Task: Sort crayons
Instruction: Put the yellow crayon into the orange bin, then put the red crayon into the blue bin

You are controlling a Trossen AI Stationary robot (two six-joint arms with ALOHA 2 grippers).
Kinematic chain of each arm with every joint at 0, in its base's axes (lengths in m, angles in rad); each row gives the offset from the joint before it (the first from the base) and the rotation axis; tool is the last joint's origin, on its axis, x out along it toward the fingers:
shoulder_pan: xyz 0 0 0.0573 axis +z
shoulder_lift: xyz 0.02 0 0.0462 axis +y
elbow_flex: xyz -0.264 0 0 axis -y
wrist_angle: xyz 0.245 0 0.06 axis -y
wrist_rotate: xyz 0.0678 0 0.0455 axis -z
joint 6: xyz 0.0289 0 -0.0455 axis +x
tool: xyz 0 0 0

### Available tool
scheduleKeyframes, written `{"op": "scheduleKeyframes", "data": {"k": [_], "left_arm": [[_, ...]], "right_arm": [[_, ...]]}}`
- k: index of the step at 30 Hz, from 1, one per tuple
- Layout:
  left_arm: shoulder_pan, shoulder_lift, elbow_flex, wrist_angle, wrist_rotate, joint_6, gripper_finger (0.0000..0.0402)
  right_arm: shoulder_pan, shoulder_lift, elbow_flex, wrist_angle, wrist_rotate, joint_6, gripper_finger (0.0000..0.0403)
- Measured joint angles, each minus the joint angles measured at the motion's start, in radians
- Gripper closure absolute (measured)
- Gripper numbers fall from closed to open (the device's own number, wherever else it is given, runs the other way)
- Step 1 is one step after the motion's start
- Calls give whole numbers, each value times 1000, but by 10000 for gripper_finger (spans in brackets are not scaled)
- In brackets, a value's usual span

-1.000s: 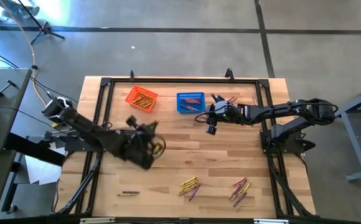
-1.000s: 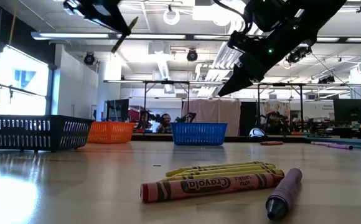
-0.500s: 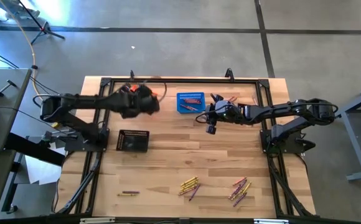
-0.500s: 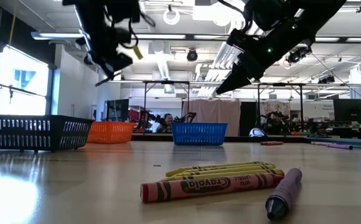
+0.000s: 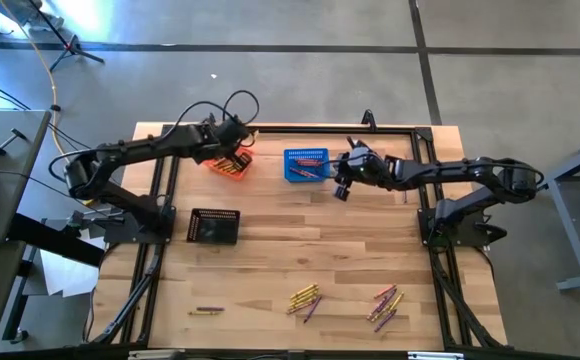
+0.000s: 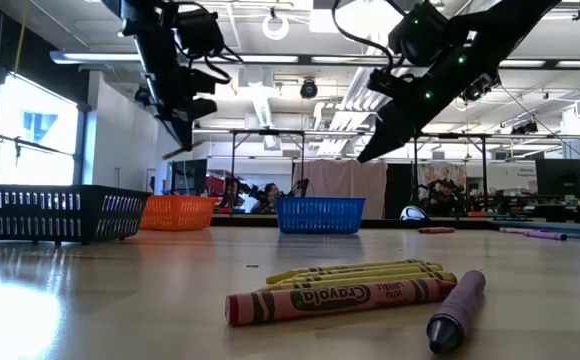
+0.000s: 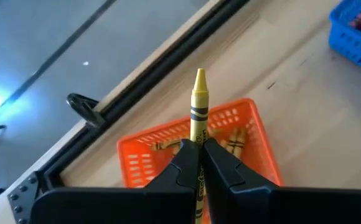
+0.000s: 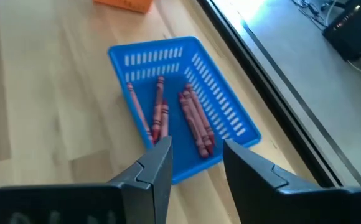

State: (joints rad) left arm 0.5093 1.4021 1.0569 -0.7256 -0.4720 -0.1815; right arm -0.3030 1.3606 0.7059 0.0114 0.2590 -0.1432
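1. A yellow crayon [image 7: 198, 106] is pinched between the closed fingers of the left gripper [image 7: 199, 163], its tip pointing out over the orange basket [image 7: 253, 134], which already holds yellow crayons.
2. Red crayons [image 8: 195, 121] lie in the blue basket [image 8: 230, 106], just beside the orange one near the table's far edge.
3. The right gripper [image 8: 196, 163] hovers at the blue basket's near side, fingers partly open with nothing between them.
4. Loose crayons [image 5: 304, 298] lie in clusters near the table's front edge, a second group [image 5: 387, 303] to their right, and a pair to the left.
5. A black basket [image 5: 214, 226] sits apart, mid-table on the left.
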Motion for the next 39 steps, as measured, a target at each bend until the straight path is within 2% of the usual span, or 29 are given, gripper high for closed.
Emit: {"op": "scheduleKeyframes", "data": {"k": [4,13,22,28,35,39], "left_arm": [[44,0,-18,25,10,-8,401],[100,0,-158,130,85,-101,398],[90,0,-178,133,152,-112,338],[91,0,-178,135,316,-106,310],[86,0,-177,225,517,-131,316],[69,0,-166,301,573,-123,322]], "right_arm": [[-25,0,0,0,0,-20,275],[-79,0,0,-14,0,-23,275],[-120,0,0,-71,0,-15,275],[-123,0,0,-61,0,-15,275],[-137,-2,44,-55,7,-15,275],[-162,-3,118,-56,46,-64,275]]}}
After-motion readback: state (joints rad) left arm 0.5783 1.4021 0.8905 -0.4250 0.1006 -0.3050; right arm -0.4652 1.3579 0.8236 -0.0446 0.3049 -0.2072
